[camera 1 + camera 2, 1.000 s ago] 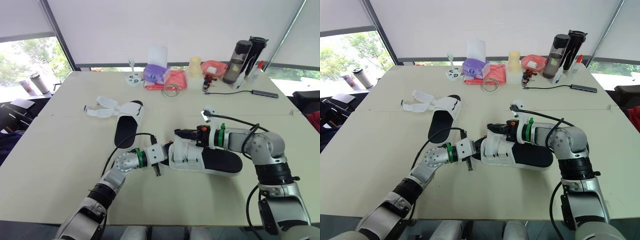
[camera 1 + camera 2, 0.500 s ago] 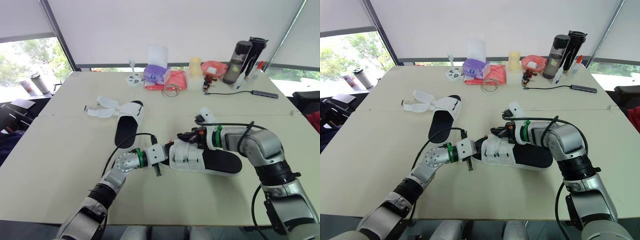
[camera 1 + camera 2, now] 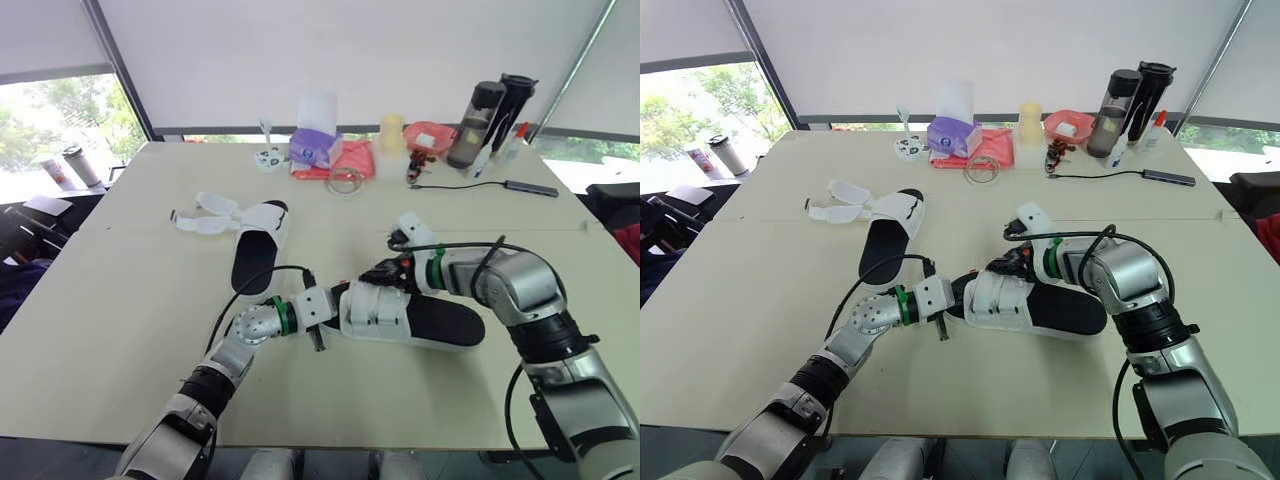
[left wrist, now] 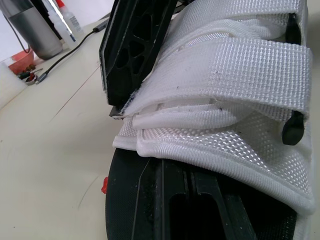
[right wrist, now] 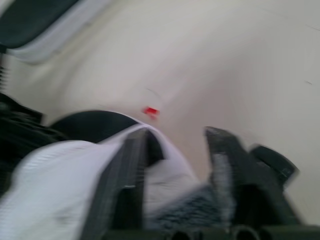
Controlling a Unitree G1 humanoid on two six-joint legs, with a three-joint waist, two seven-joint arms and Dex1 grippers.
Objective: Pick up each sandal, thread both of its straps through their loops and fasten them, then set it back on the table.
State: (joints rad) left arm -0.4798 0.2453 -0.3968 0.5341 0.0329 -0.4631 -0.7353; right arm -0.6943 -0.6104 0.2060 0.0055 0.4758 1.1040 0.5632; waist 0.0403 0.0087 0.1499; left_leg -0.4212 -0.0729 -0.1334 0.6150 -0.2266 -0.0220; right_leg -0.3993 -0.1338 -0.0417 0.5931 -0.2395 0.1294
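1. The sandal [image 3: 415,320] is lying sole-down at the middle of the surface [image 3: 120,330], its toe pointing toward the robot's left.
2. The left tool [image 3: 333,304] is sitting shut at the sandal's toe end. Its wrist view is showing the white mesh upper sitting just above its own lower finger [image 4: 210,210].
3. The right tool [image 3: 385,275] is hanging released at the far side of the upper, its fingers [image 5: 122,175] standing apart.
4. The left wrist view is adding a contact that the eye views are leaving too small to judge: a black finger [image 4: 132,55] of the right tool is touching the edge of the strap [image 4: 240,75], which is lying flat across the upper.
5. The right wrist view is blurring. White strap material is sitting against one finger, and whether it is reaching the other I cannot tell.
6. The far sandal [image 3: 255,240] is lying well apart, toward the far left, its straps splaying open.
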